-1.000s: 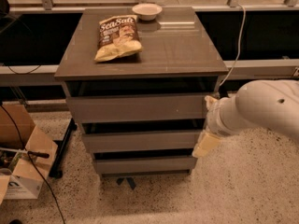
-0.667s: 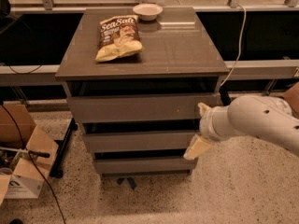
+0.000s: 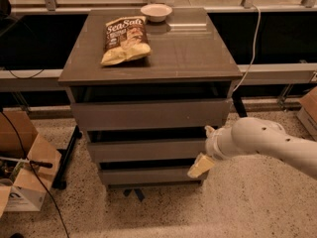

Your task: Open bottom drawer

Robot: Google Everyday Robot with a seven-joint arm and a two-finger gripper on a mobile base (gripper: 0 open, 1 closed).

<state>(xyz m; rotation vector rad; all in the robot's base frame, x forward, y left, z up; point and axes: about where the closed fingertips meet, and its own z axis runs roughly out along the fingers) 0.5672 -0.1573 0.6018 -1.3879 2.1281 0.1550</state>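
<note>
The grey-brown cabinet (image 3: 148,63) has three drawers. The bottom drawer (image 3: 148,175) is the lowest, a plain flat handleless front, closed, with a dark gap above it. The middle drawer front (image 3: 143,150) and the wider top drawer front (image 3: 148,114) sit above it. My white arm (image 3: 267,145) reaches in from the right. My gripper (image 3: 200,165), with cream-coloured fingertips, is at the right end of the bottom drawer's top edge, at the cabinet's right front corner.
A Sea Salt chip bag (image 3: 125,39) and a white bowl (image 3: 156,12) sit on the cabinet top. Cardboard boxes (image 3: 22,172) stand on the speckled floor at left, with cables. Another box (image 3: 308,110) is at far right. A white cable (image 3: 252,43) hangs behind.
My arm and gripper have moved left and down, from beside the middle drawer's right end to the right end of the bottom drawer's top edge. The drawers have not moved.
</note>
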